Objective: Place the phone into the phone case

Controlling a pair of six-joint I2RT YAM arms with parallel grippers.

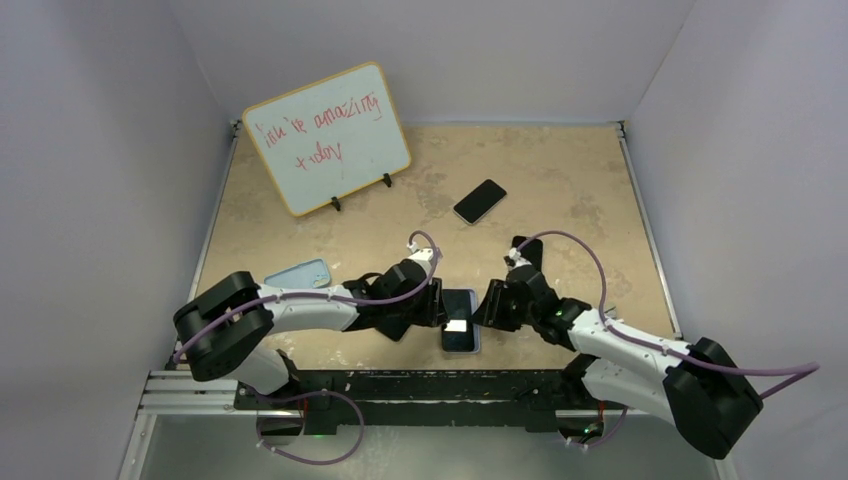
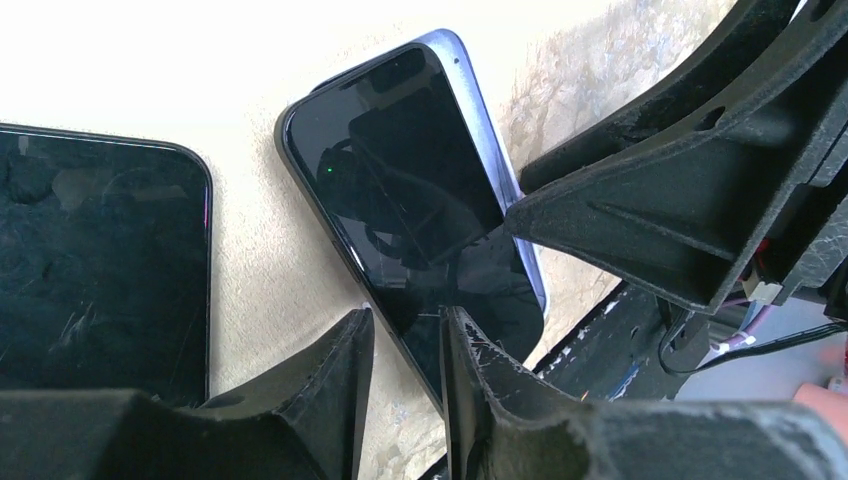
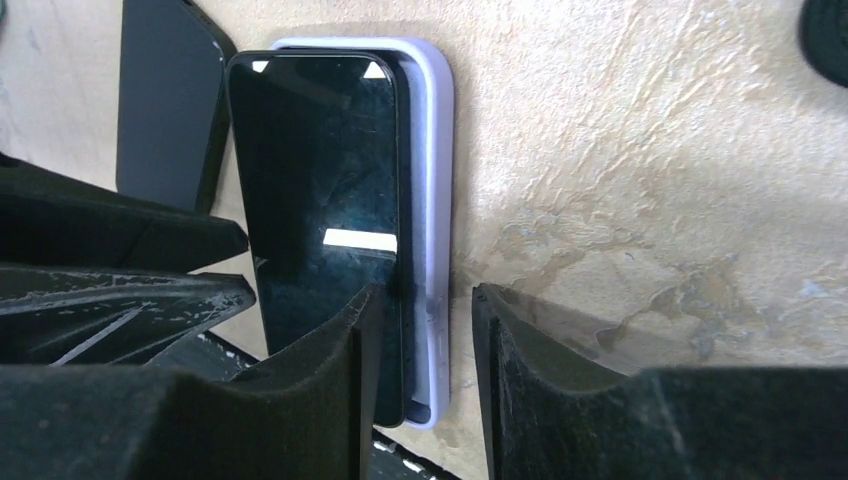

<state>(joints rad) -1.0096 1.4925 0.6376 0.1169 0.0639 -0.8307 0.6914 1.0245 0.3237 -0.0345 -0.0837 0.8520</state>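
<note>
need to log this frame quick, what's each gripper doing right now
left gripper: fingers nearly together at the phone edge, grip cannot be told
right gripper: open, fingers straddling the case rim, holding nothing

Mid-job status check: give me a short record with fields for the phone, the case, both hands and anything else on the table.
phone case: lavender, lying flat, rim exposed along one long side
phone: black, screen up, lying on the case but offset toward the other long side; looks not fully seated
left hand: fingers narrowly apart at the phone's edge; grip unclear
right hand: open, straddling the exposed rim
elsewhere: second phone, blue case, whiteboard
</note>
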